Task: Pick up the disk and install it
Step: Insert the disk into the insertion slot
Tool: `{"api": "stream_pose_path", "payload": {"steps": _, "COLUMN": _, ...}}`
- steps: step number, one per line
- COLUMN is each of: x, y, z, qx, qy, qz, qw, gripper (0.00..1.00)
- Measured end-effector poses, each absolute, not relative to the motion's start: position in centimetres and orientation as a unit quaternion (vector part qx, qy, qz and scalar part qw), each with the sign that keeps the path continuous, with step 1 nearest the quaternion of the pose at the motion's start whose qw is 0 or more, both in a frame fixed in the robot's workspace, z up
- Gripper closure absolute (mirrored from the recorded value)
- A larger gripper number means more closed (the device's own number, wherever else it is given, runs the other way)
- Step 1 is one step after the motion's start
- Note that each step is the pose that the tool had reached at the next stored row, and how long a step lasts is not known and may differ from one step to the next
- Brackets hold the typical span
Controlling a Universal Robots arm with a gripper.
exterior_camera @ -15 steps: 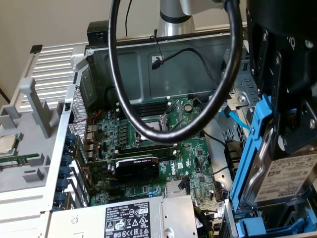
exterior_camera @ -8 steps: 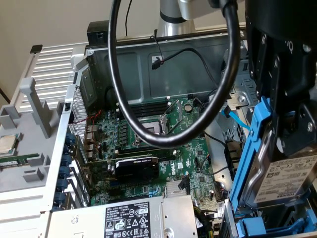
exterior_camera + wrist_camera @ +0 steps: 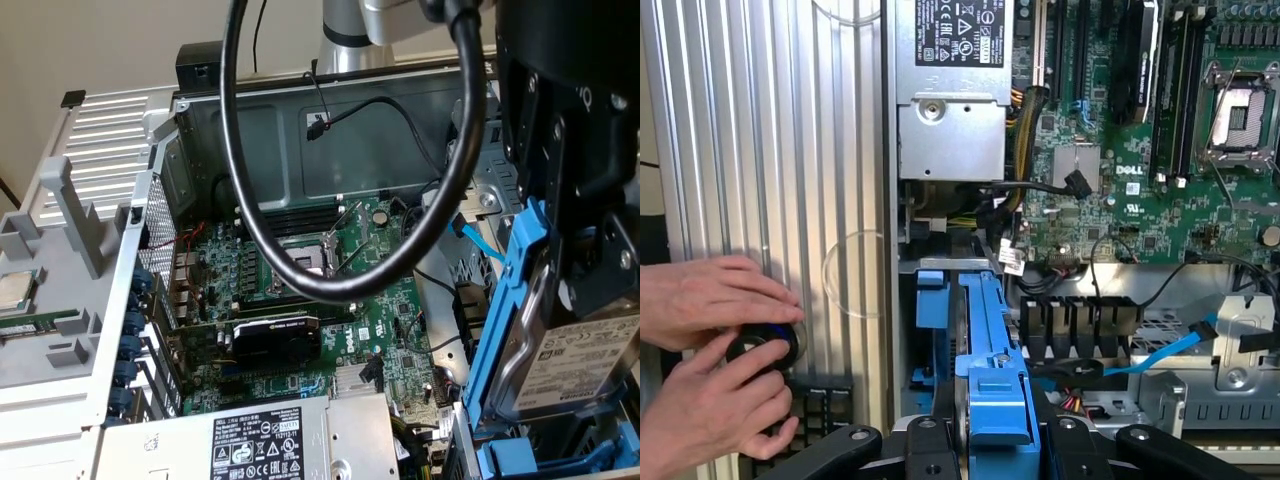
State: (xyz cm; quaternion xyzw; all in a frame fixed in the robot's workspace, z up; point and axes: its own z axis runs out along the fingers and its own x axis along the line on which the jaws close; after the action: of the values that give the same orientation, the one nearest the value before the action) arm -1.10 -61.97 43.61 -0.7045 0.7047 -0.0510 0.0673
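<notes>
The disk (image 3: 590, 360), a silver drive with a white printed label clipped in a blue plastic frame (image 3: 505, 310), hangs upright at the exterior view's right. It is inside the open computer case, just above a blue-railed bay (image 3: 540, 462). My black gripper (image 3: 580, 270) is shut on its upper end. In the wrist view the disk's blue frame (image 3: 990, 330) runs away from my gripper (image 3: 995, 440), held between the two black fingers (image 3: 930, 450).
The grey power-supply box (image 3: 270, 440) sits beside the bay, with the motherboard (image 3: 300, 260) and its open processor socket (image 3: 1240, 110) behind. A thick black cable (image 3: 240, 180) loops across the case. A person's hands (image 3: 710, 350) hold a black round part (image 3: 760, 350) on the ribbed side panel. A blue cable (image 3: 1170, 350) lies near the bay.
</notes>
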Motion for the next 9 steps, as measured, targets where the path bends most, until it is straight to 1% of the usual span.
{"api": "stream_pose_path", "payload": {"steps": 9, "x": -1.10, "y": -61.97, "z": 43.40, "qx": -0.704, "qy": 0.705, "qz": -0.051, "qw": 0.067, "gripper": 0.63}}
